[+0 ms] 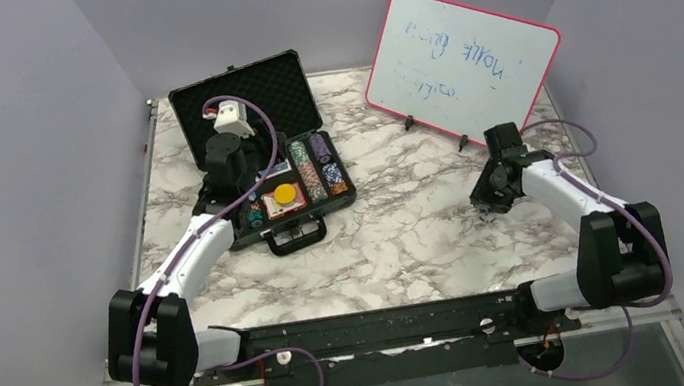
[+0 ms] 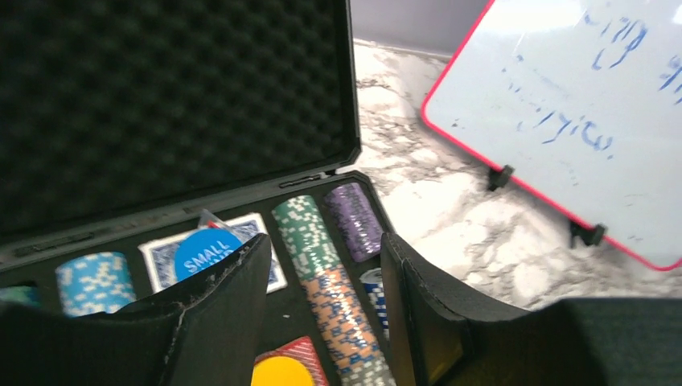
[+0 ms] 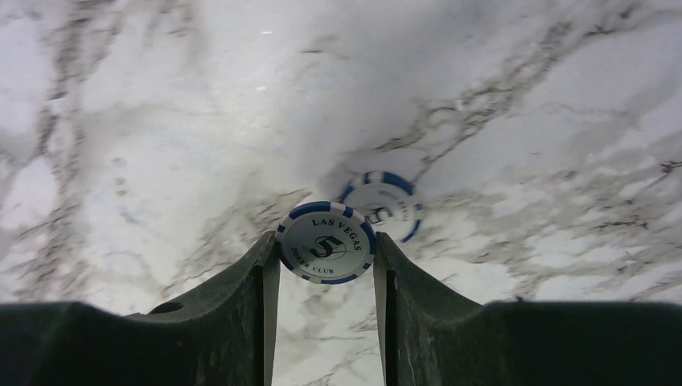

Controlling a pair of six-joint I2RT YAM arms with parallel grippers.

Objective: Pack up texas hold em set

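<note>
Top view: black briefcase-style case with egg-crate foam lid (image 1: 248,90) stands open, upper left of centre on the white marble-pattern table (image 1: 396,246). Chip rows and a round yellow button (image 1: 287,195) sit in its tray. Left arm (image 1: 187,257) reaches over the tray's left half. Right gripper (image 1: 484,205) is down at the tabletop, right of centre, well apart from the case and below the pink-framed whiteboard (image 1: 461,60). Left wrist view: left gripper (image 2: 326,241) released, jaws apart with nothing between them, hanging above the tray. Under it a round blue button marked SMALL (image 2: 201,251) lies on a blue-backed card deck (image 2: 161,259); green-and-white chip row (image 2: 301,225) at centre, purple chip row (image 2: 354,217) just beside it. Right wrist view: right gripper clenched on a white poker chip with blue edge marks (image 3: 326,243), pinched by its rim at the very fingertips, face toward the lens. A second like chip (image 3: 388,203), blurred, lies on the marble just beyond, upper right of the held one. Risks, as I judge them: the hold is far out on the tips on a thin hard rim, so the chip may pivot or squirt free on the lift or the carry leftward, then roll away. The second chip is near enough for a finger to knock it. The left gripper crowds the tray, so the arms could meet there. A tilted chip may land on a button rather than in a row.
</note>
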